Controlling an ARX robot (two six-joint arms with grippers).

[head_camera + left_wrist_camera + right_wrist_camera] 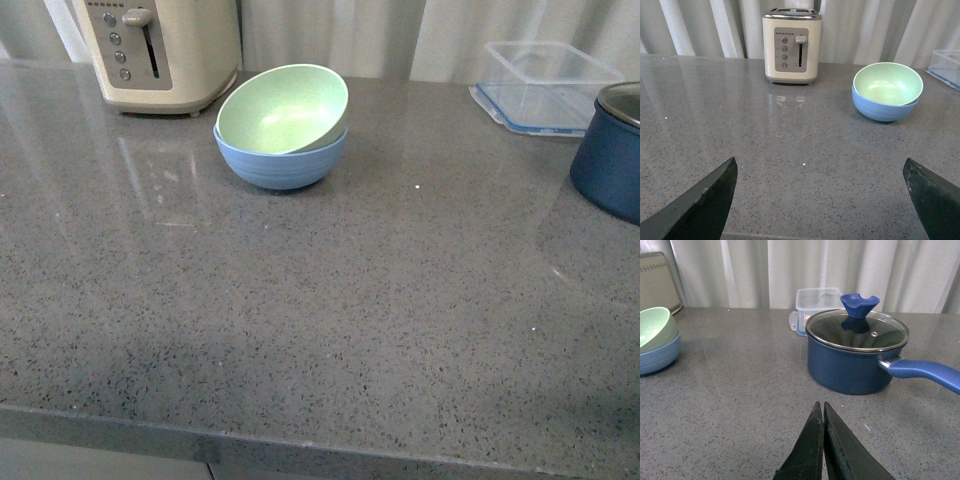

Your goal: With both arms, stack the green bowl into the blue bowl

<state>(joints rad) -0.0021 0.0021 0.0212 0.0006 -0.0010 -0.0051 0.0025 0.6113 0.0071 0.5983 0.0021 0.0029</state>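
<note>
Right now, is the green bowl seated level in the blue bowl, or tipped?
Tipped. The green bowl sits inside the blue bowl, but its rim slants, higher at the back, leaning toward the camera.

— Where is the green bowl (pixel 283 110)?

— Inside the blue bowl (pixel 280 163), at the far side of the bench, a little left of the middle.

— Does it sit level?

— No. It is tilted: its rim rides high on the far right and dips low on the left, so its pale mint inside faces the near left. Its right side sticks out above the blue rim.

— And the blue one?

— Upright on the bench, light sky-blue, with faint ridges round its lower wall. Both bowls are round and look the same size.
</note>
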